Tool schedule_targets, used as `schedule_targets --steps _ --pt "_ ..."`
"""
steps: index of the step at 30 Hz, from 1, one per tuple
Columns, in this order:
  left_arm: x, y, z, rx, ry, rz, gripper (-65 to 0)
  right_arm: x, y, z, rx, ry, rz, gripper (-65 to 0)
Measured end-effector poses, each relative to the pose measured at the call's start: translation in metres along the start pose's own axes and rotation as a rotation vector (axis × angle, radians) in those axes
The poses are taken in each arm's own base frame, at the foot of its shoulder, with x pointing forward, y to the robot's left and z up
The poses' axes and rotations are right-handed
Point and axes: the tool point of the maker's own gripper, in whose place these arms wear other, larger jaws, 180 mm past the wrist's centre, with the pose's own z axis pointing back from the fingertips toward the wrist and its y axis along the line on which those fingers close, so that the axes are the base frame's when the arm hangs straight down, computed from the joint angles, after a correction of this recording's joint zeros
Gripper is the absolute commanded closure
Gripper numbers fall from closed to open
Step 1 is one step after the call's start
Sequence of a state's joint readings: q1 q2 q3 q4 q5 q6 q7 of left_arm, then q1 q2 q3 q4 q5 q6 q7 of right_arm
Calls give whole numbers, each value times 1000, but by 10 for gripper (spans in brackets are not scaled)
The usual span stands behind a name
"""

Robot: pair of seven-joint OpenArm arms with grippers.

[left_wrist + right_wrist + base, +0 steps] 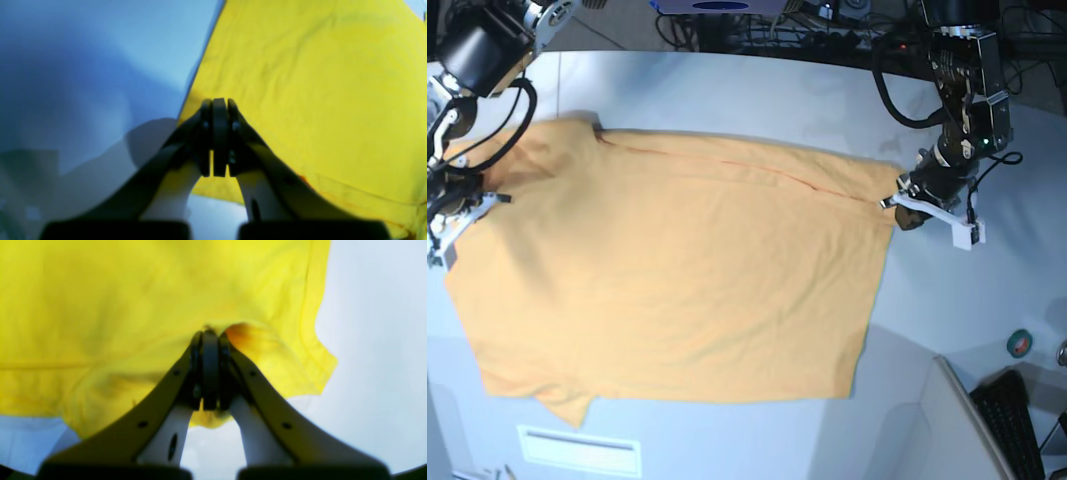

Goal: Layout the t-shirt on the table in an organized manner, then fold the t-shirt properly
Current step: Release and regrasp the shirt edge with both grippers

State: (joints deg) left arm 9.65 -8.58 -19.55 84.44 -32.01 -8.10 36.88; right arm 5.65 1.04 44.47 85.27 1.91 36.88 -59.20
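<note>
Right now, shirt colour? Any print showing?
Plain orange-yellow t-shirt, no print visible; base view shows it best.

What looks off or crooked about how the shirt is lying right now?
The t-shirt lies mostly flat on the table, but its far edge is doubled over in a long fold, and a pointed flap at the near left sticks out past the near edge.

Cables (757, 35) tangled across the dark floor beyond the desk. A black keyboard (1017, 425) lay low right, a tape roll (1021, 343) just above it.
</note>
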Motion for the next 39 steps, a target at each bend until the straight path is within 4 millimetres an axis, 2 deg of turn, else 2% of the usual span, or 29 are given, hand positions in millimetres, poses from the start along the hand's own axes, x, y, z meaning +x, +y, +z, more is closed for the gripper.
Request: schedule_targets --steps 3,6,16,19,23,27,31,36,39 --pt "1 4 -10 9 12 25 0 11 3 -10 9 -35 -2 0" --pt "6 6 -17 14 10 40 0 10 3 -18 -1 -7 7 0" --pt "35 -7 -26 -12 -41 45 0 26 -1 -14 -19 -53 9 0" --pt "41 -7 -29 -14 -88 52 0 34 5 -18 3 -57 0 0" --pt "31 0 -42 7 -89 98 0 47 12 -24 36 -66 -9 0" --pt "24 2 -48 13 -69 115 0 53 0 -25 3 -74 -59 0" --pt "36 -3 -49 2 -92 112 0 59 3 -31 18 -119 -74 0" --pt "55 -13 -54 -19 -122 110 0 46 7 -41 40 -79 -85 0" --pt "54 -29 -59 -48 -106 62 0 53 9 -45 50 -112 -93 0"
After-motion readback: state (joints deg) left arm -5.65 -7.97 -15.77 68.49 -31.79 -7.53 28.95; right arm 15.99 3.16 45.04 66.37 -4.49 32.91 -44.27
